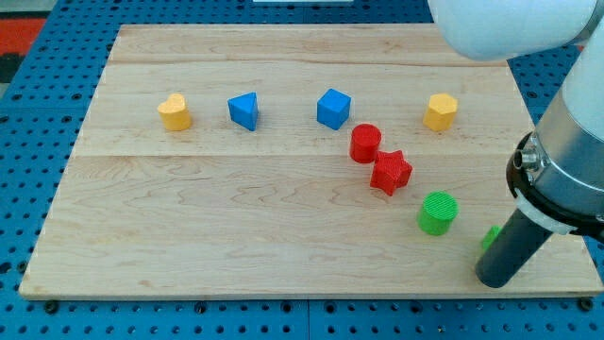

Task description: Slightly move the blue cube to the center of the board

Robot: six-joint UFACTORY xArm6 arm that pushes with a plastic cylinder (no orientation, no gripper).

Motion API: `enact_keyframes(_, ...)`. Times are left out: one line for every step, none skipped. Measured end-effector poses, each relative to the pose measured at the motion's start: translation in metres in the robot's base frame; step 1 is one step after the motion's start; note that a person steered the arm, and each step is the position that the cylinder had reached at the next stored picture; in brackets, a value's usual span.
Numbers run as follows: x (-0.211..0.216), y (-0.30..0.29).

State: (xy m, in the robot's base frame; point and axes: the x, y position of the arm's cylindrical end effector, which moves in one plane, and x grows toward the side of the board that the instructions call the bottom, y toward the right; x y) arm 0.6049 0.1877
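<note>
The blue cube (333, 109) sits on the wooden board (236, 227) a little above and right of the board's middle. My tip (493, 280) rests near the board's bottom right corner, far below and to the right of the blue cube. The rod hides most of a green block (491, 236) just beside it.
A blue triangular block (244, 110) and a yellow heart (175, 111) lie to the cube's left. A yellow hexagon (440, 111) lies to its right. A red cylinder (365, 144), a red star (391, 173) and a green cylinder (438, 212) run diagonally toward my tip.
</note>
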Motion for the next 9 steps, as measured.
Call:
enact_keyframes(0.000, 0.003)
enact_keyframes(0.014, -0.002)
enact_keyframes(0.014, 0.002)
enact_keyframes(0.014, 0.036)
enact_keyframes(0.013, 0.062)
enact_keyframes(0.000, 0.062)
enact_keyframes(-0.091, 0.056)
enact_keyframes(-0.182, 0.046)
enact_keyframes(-0.221, -0.021)
